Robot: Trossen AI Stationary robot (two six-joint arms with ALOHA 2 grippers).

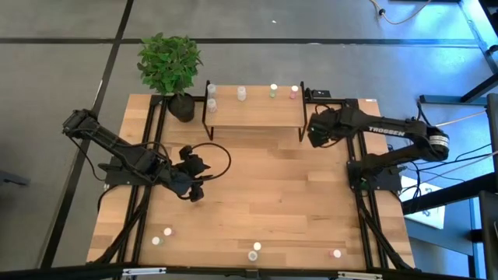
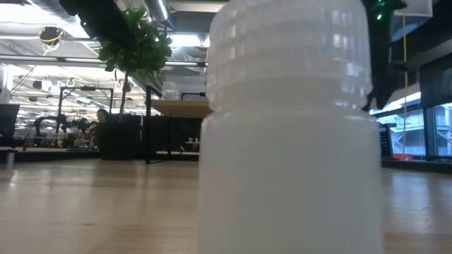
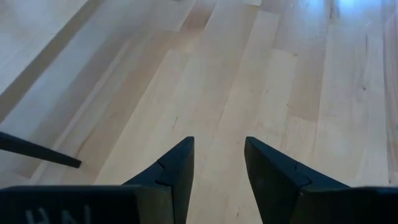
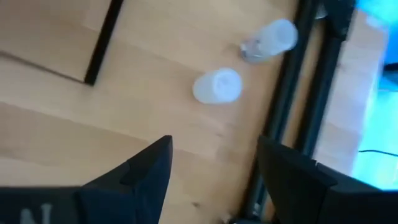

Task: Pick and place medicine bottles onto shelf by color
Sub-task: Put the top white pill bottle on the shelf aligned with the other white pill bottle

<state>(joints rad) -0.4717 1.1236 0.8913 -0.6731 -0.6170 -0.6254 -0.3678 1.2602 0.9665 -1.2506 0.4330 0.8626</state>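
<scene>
The shelf (image 1: 253, 109) stands at the table's far middle, and several medicine bottles (image 1: 241, 93) stand on its board. Other bottles (image 1: 257, 246) stand near the table's near edge, one of them (image 2: 289, 127) right in front of the low camera. My right gripper (image 4: 214, 142) is open and hangs over the table just right of the shelf's right legs (image 4: 99, 43). Beyond its fingertips one white-capped bottle (image 4: 217, 86) stands upright and so does another (image 4: 268, 39). My left gripper (image 3: 217, 142) is open over bare wood at the table's left middle (image 1: 196, 185).
A potted plant (image 1: 171, 66) stands at the shelf's left end. A black cable loop (image 1: 222, 159) lies beside my left gripper. Black frame bars (image 4: 305, 93) run along the table's right edge, close to the two bottles.
</scene>
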